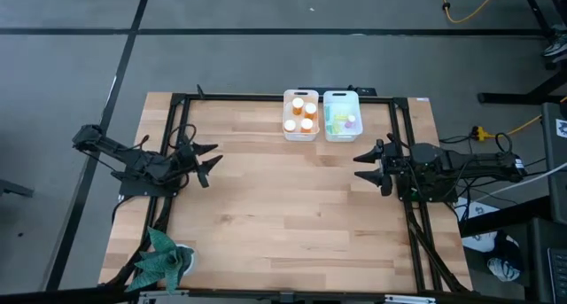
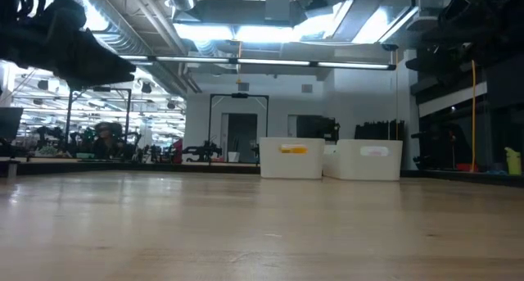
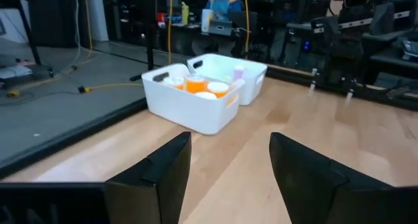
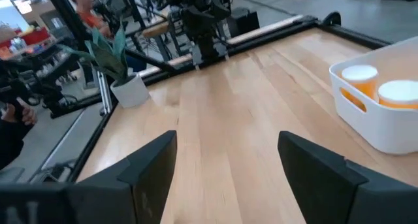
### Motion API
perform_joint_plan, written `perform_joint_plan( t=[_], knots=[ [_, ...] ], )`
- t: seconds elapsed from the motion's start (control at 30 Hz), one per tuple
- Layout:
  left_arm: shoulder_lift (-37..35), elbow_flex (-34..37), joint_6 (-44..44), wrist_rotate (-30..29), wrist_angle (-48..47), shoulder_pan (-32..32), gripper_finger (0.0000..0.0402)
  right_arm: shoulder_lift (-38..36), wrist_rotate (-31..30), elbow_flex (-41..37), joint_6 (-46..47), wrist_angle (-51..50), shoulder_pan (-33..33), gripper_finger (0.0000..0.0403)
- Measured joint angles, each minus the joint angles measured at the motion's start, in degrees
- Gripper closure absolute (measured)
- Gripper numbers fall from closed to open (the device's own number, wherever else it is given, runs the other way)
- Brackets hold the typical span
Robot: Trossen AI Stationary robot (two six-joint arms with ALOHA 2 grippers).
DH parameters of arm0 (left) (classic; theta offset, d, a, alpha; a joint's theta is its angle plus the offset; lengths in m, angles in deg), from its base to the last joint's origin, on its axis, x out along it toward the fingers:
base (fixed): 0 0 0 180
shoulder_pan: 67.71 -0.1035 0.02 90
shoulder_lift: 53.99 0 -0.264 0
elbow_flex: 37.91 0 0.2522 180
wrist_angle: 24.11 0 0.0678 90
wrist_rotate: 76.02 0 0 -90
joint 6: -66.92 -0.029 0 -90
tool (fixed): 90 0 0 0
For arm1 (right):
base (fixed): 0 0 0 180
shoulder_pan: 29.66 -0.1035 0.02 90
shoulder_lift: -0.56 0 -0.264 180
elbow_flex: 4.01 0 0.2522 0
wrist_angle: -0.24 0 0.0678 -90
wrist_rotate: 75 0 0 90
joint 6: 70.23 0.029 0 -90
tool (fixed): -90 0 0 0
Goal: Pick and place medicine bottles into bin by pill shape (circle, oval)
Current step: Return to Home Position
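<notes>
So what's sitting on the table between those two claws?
Nothing. Seen from above, the stretch of wooden table between the left claw and the right claw is bare, and both claws are open and empty.

Left arm and right arm are black, cabled.

Bright, even overhead light; ceiling strips glare in the low view; the surface carries only faint shadows.
</notes>
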Motion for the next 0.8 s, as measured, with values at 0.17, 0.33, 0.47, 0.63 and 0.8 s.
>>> perform_joint_plan(
  t=[0.17, 0.33, 0.47, 0.63, 0.8],
  knots=[
    [0.06, 2.28, 1.52, 0.32, 2.42, 0.00, 0.0202, 0.00, -0.11, -0.02, -0.03, -0.59, 0.11, 0.0134],
    [0.10, 3.35, 1.00, 1.64, 5.54, 0.02, 0.0202, 0.00, -0.10, -0.01, -0.04, -1.09, 0.11, 0.0134],
    [0.10, 3.35, 1.02, 1.25, 5.52, 0.00, 0.0202, 0.00, -0.10, -0.02, -0.04, -1.27, 0.11, 0.0134],
    [0.10, 3.35, 1.04, 1.23, 5.50, 0.02, 0.0202, 0.00, -0.06, -0.02, -0.04, -1.23, 0.11, 0.0134],
    [0.10, 3.35, -5.56, 1.20, 5.46, 0.01, 0.0202, 0.00, 0.08, -0.02, -0.97, -1.32, 0.11, 0.0134]
  ],
)
